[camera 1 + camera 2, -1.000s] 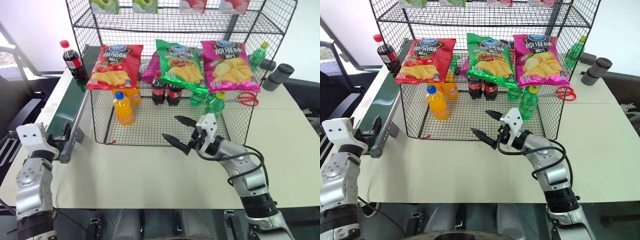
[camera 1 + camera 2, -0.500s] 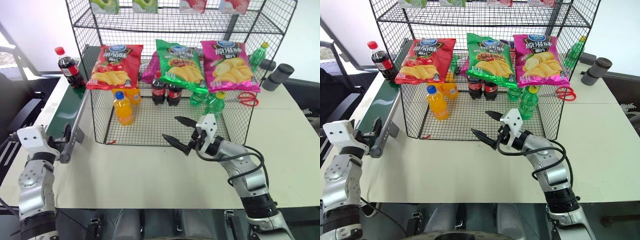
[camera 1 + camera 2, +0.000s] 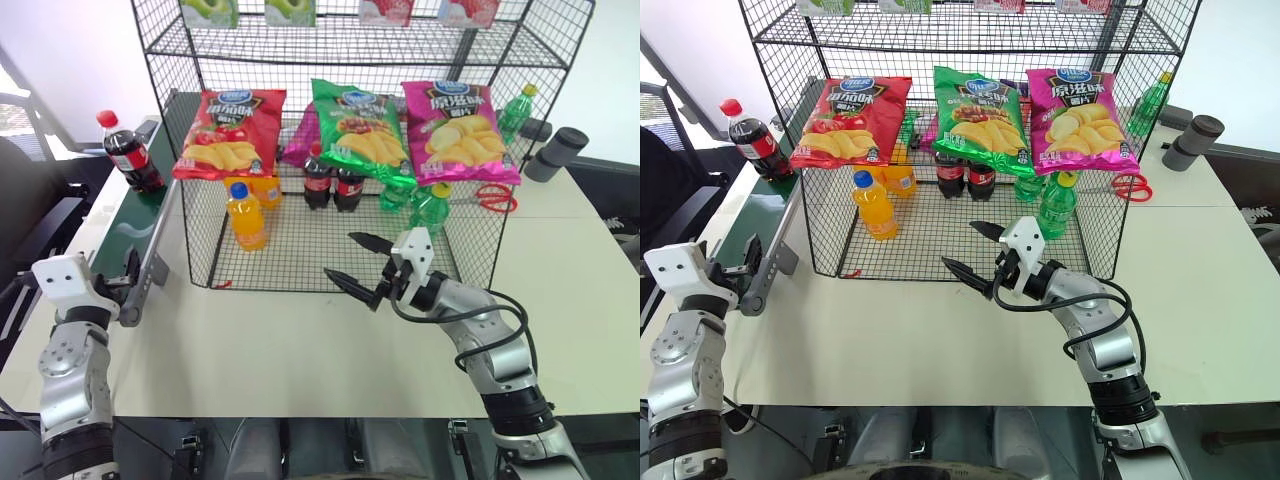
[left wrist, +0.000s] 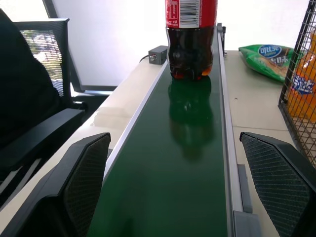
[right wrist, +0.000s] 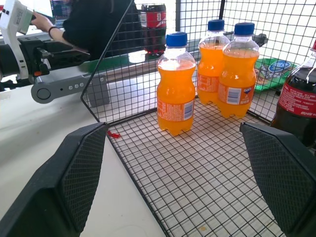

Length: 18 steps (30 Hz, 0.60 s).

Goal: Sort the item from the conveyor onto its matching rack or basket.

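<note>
While the cola bottle [image 3: 126, 155] stands upright far up the conveyor [image 3: 128, 232], both our left gripper [image 4: 173, 187] and right gripper [image 3: 357, 263] gape wide and empty; we judge it smooth, rigid, liquid-heavy, best pinched mid-label

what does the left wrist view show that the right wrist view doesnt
Left wrist view alone: the dark-green conveyor running lengthwise between the open left gripper fingers, with an office chair beside it and a green chip bag lying on the table.

Right wrist view alone: three orange-drink bottles standing on the black wire rack floor, seen between the open right gripper fingers, and a person's hand at the far side.

Both: the cola bottle upright on the belt, and the rack's wire mesh.
</note>
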Each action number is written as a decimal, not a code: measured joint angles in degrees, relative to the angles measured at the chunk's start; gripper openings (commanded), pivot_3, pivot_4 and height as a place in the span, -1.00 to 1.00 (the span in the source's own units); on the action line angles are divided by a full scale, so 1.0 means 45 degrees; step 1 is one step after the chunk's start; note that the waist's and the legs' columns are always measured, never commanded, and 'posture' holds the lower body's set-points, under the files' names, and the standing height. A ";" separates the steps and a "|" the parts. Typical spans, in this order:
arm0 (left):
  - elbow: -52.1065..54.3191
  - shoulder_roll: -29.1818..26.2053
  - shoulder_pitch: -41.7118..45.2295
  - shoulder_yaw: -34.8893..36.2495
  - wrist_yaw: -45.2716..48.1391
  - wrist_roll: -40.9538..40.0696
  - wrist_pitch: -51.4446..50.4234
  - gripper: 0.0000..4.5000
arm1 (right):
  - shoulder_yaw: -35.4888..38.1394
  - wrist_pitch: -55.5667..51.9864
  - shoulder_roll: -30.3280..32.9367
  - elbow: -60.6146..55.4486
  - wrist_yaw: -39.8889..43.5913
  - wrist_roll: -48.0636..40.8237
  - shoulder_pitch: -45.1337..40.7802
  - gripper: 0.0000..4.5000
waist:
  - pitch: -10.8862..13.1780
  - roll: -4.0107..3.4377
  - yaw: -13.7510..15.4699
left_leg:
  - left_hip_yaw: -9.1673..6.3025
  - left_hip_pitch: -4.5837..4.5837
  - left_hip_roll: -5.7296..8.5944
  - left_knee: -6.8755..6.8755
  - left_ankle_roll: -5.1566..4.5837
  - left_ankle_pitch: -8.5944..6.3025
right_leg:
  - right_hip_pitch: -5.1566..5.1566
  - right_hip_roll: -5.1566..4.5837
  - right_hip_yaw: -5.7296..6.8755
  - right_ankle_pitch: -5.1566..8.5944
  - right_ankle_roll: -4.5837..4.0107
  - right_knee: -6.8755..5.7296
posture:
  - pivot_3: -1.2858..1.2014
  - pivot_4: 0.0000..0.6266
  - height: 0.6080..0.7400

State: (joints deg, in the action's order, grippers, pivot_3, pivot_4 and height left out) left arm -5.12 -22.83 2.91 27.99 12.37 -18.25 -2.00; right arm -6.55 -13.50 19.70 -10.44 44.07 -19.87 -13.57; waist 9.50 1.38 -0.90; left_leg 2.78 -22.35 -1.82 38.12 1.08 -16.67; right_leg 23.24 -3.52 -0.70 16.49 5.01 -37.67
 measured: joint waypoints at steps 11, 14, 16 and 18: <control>-0.0226 0.0004 0.0011 -0.0003 -0.0002 -0.0001 0.0069 1.00 | -0.0007 0.0019 -0.0130 0.0139 0.0043 0.0088 -0.0102 0.98 | 0.0000 0.0000 -0.0002 | 0.0000 0.0000 -0.0001 -0.0001 0.0001 0.0000 | 0.0001 -0.0004 0.0000 0.0000 -0.0001 0.0001 | 0.03 -0.52 1.00; -0.0227 0.0005 0.0015 -0.0002 -0.0002 -0.0001 0.0077 1.00 | -0.0006 0.0025 -0.0144 0.0140 0.0045 0.0105 -0.0108 0.98 | 0.0000 0.0000 -0.0004 | 0.0000 -0.0001 0.0000 -0.0002 0.0001 0.0000 | 0.0002 -0.0005 0.0000 0.0000 -0.0001 0.0002 | 0.03 -0.52 1.00; -0.0227 0.0005 0.0019 -0.0002 -0.0003 -0.0001 0.0080 1.00 | -0.0006 0.0027 -0.0146 0.0140 0.0045 0.0109 -0.0110 0.98 | 0.0000 0.0000 -0.0006 | -0.0001 -0.0001 -0.0001 -0.0003 0.0001 0.0000 | 0.0003 -0.0006 0.0000 0.0001 -0.0002 0.0002 | 0.03 -0.52 1.00; -0.0234 0.0008 0.0020 -0.0003 -0.0002 -0.0001 0.0099 1.00 | -0.0006 0.0027 -0.0153 0.0141 0.0045 0.0113 -0.0116 0.98 | 0.0000 0.0000 -0.0007 | -0.0001 -0.0001 -0.0001 -0.0003 0.0001 -0.0001 | 0.0004 -0.0007 0.0000 0.0001 -0.0002 0.0002 | 0.03 -0.52 1.00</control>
State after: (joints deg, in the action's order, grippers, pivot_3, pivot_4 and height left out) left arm -6.17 -22.80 3.00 27.98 12.36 -18.26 -1.55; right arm -6.58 -13.38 19.01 -9.81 44.27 -19.36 -14.10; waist 9.50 1.38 -0.93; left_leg 2.78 -22.36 -1.82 38.11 1.09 -16.68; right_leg 23.26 -3.55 -0.70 16.50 5.00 -37.66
